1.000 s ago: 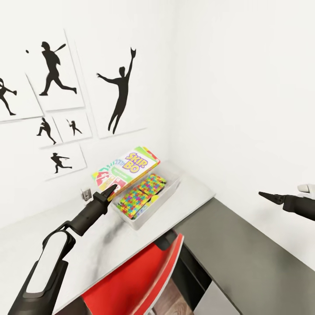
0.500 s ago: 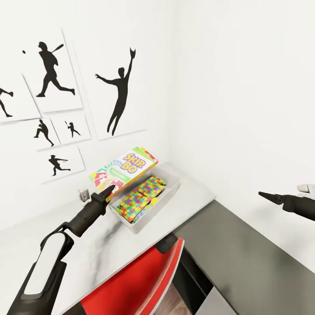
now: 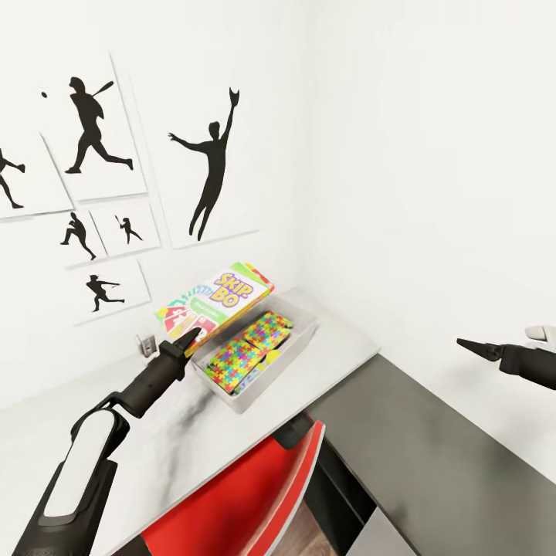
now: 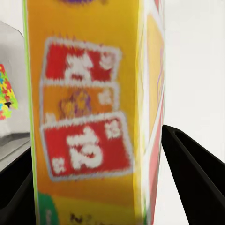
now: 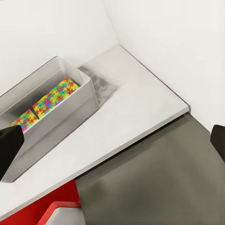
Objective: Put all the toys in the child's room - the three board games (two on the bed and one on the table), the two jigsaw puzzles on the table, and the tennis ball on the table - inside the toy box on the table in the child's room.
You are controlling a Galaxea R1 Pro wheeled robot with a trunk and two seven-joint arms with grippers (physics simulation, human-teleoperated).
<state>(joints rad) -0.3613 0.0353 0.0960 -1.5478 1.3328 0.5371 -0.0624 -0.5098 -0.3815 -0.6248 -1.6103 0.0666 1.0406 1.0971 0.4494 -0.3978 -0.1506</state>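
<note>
My left gripper (image 3: 189, 337) is shut on the lower edge of the yellow-green-red SKIP-BO board game (image 3: 220, 297), holding it tilted in the air over the far side of the toy box (image 3: 279, 371). The left wrist view shows the same board game (image 4: 89, 117) close up between the black fingers (image 4: 192, 173). Two jigsaw puzzles (image 3: 232, 359) (image 3: 268, 326) lie side by side inside the light grey toy box on the table (image 3: 340, 344). The right wrist view looks down on the toy box (image 5: 61, 126) and a jigsaw puzzle (image 5: 55, 96). My right gripper (image 3: 467, 344) hangs open, far to the right over the cabinet.
A red chair (image 3: 247, 494) stands tucked against the table's front edge. A lower dark grey cabinet top (image 3: 432, 455) joins the table on the right. White walls close in behind and to the right, with baseball silhouette pictures (image 3: 212, 166).
The SKIP-BO game has tipped a little steeper in my left gripper and shifted slightly left. The view itself shifted a little. The right arm has stayed put.
</note>
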